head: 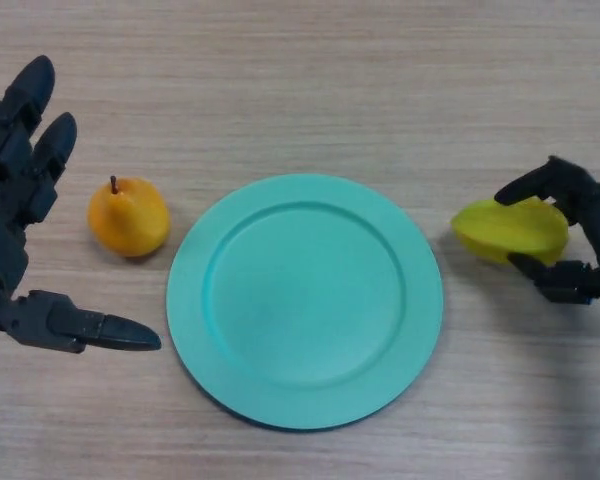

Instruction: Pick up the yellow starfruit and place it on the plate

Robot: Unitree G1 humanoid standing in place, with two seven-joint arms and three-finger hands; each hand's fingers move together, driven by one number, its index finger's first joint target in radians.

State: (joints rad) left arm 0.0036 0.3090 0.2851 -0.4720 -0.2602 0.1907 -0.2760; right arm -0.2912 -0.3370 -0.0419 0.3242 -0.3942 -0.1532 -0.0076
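The yellow starfruit (508, 229) is held just above the wooden table just right of the teal plate (305, 300). My right hand (583, 240) comes in from the right edge, its fingers curled over the fruit's top and its thumb under the near side, pinching it. The plate sits in the middle of the table with nothing on it. My left hand (20, 200) is open at the left edge, fingers straight and thumb stretched toward the plate, holding nothing.
An orange-yellow pear (128, 216) with a short stem lies left of the plate, between my left hand's fingers and thumb, apart from them. The wooden table (310, 90) stretches out beyond the plate.
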